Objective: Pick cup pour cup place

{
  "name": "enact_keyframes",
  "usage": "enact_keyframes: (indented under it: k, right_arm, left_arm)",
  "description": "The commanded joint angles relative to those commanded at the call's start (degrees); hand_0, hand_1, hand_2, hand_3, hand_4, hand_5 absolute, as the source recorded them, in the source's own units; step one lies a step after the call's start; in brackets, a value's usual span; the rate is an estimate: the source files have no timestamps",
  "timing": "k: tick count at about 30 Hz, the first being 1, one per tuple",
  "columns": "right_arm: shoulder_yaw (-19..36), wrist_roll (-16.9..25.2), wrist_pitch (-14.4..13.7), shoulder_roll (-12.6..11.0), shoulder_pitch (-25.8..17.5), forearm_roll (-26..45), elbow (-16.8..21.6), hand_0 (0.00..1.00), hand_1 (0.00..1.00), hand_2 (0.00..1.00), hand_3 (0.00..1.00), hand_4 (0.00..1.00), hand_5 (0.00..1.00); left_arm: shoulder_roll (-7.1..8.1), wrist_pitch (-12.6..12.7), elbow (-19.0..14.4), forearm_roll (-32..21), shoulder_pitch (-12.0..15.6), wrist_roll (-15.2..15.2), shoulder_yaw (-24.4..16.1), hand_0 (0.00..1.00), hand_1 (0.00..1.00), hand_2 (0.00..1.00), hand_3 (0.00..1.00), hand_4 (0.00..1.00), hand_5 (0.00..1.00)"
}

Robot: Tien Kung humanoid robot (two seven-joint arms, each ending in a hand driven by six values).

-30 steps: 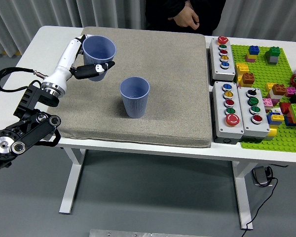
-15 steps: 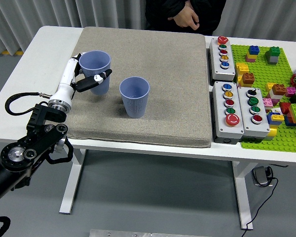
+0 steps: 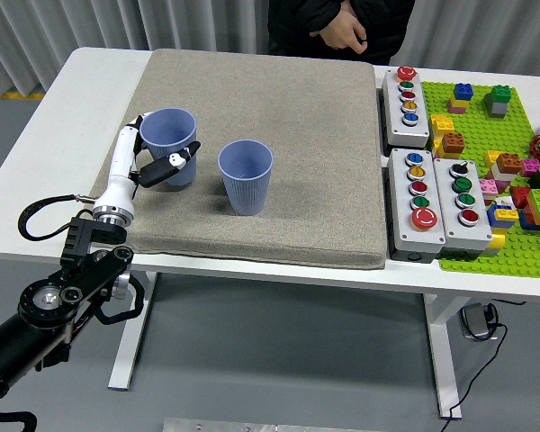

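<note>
a white table (image 3: 90,81) is seen from above, most of it covered by a grey mat (image 3: 288,117). two blue ribbed cups stand upright on the mat. the left cup (image 3: 170,146) sits toward nine o'clock of the mat's middle, and the second cup (image 3: 246,176) stands near it, at about four o'clock from it; a gap of bare mat is visible between them. both cups are open at the top, and nothing can be made out inside either.

the left hand (image 3: 153,157) is wrapped around the left cup: the white fingers (image 3: 133,135) are curled behind its left wall, and a black-tipped thumb (image 3: 173,163) is pressed across its front. whether the cup's base is resting on the mat or is held just above it cannot be told. the left arm (image 3: 63,288) enters from seven o'clock of the picture, a black cable looping beside the wrist. the right arm is out of view.

at three o'clock of the mat, three grey button boxes (image 3: 429,211) are laid on the table, each carrying coloured buttons. beyond them, at the table's right edge, a green baseplate (image 3: 513,126) is strewn with coloured building bricks (image 3: 453,144).

at twelve o'clock, a person in dark clothing is standing at the far side, with a hand (image 3: 342,29) held in front of the body, clear of the table.
</note>
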Motion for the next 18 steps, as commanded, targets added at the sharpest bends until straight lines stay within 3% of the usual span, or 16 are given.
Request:
enact_keyframes:
  k: [8, 10, 11, 18]
  right_arm:
    - [0.2, 0.1, -0.1, 0.0, 0.4, 0.0, 0.0, 0.701, 0.691, 0.636, 0.603, 0.055, 0.407]
    - [0.2, 0.1, 0.0, 0.0, 0.4, -0.1, 0.0, 0.701, 0.691, 0.636, 0.603, 0.055, 0.407]
    - [0.3, 0.1, 0.0, 0.0, 0.4, -0.2, 0.0, 0.701, 0.691, 0.636, 0.603, 0.056, 0.405]
    - [0.2, 0.1, 0.0, 0.0, 0.4, -0.1, 0.0, 0.701, 0.691, 0.637, 0.603, 0.056, 0.404]
  left_arm:
    - [-0.95, 1.6, 1.5, 0.4, 0.3, -2.1, 0.1, 0.554, 0.555, 0.565, 0.556, 0.838, 0.135]
    - [-0.93, 1.4, 2.2, 0.3, 0.2, -2.3, 0.5, 0.554, 0.555, 0.565, 0.556, 0.838, 0.135]
    - [-0.89, 1.4, 2.4, 0.3, 0.2, -2.3, 0.6, 0.587, 0.608, 0.590, 0.556, 0.836, 0.139]
    - [-0.98, 1.4, 3.4, -0.9, 0.6, -3.2, 1.7, 0.586, 0.609, 0.588, 0.557, 0.836, 0.140]
